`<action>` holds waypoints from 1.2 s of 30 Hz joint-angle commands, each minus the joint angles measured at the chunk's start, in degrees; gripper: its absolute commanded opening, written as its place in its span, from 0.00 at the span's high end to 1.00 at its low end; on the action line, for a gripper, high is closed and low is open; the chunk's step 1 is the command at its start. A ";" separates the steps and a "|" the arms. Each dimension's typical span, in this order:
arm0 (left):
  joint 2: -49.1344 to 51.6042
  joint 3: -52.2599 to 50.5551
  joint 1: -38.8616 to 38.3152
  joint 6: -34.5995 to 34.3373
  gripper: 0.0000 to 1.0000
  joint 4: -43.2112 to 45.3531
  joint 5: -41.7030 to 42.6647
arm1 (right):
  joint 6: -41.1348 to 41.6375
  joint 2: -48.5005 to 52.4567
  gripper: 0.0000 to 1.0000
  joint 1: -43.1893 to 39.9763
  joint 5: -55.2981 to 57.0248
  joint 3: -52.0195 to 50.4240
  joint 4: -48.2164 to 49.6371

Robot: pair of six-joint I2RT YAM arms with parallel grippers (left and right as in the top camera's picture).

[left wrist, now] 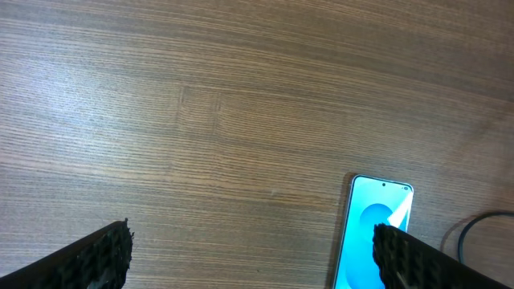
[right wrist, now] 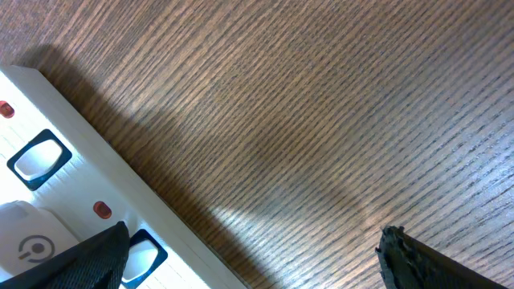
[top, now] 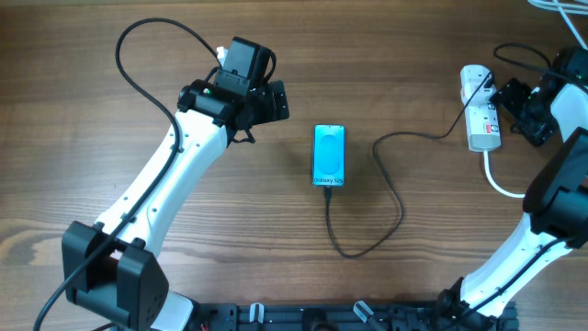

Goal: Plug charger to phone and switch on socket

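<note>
Phone point(top: 329, 154) flat on table point(top: 413, 46), cyan screen up, dark lettering at near end, charger point(top: 328, 216) cable meeting that end, then looping off right of phone to socket point(top: 480, 115). Left gripper point(top: 273, 101) just left of phone, arm stretched forward, jaws wide, empty. Right gripper point(right wrist: 257, 269) well right of phone, arm bent at elbow, jaws wide, empty.

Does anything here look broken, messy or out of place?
Nothing stands out. The slim cyan-screened phone lies flat on the wooden table; the thin black cable loops loosely from its lower end towards the white power strip. Nothing spilled or damaged.
</note>
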 commanded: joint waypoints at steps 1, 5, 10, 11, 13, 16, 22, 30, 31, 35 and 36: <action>0.33 0.00 -0.07 0.26 0.00 0.15 -0.90 | -1.70 1.60 0.00 0.61 -2.51 -1.31 -1.27; 0.33 0.00 -0.07 0.26 0.00 0.15 -0.90 | -1.79 1.60 0.00 0.66 -2.51 -1.31 -1.75; 0.33 0.00 -0.07 0.28 0.00 0.15 -0.87 | -1.86 1.60 0.00 0.66 -2.49 -1.31 -2.45; 0.33 0.00 -0.07 0.26 0.00 0.15 -0.90 | -2.34 1.60 0.00 0.66 -2.51 -1.31 -2.71; 0.33 0.00 -0.07 0.26 0.01 0.15 -0.90 | -3.45 1.60 0.00 0.66 -2.49 -1.31 -2.95; 0.33 0.00 -0.07 0.26 0.00 0.15 -0.87 | -3.32 1.60 0.00 0.66 -2.49 -1.31 -3.28; 0.33 0.00 -0.07 0.28 0.00 0.15 -0.90 | -3.37 1.60 0.00 0.66 -3.08 -1.31 -3.34; 0.33 0.00 -0.07 0.28 0.00 0.15 -0.90 | -4.55 1.60 0.00 0.68 -5.27 -1.31 -3.34; 0.33 0.00 -0.07 0.26 0.00 0.15 -0.87 | -4.98 1.60 0.00 0.68 -6.56 -1.31 -3.28; 0.33 0.00 -0.07 0.28 0.00 0.15 -0.90 | -4.87 1.60 0.00 0.68 -6.58 -1.31 -3.13; 0.33 0.00 -0.07 0.26 0.00 0.15 -0.87 | -4.85 1.60 0.00 0.66 -6.58 -1.31 -3.10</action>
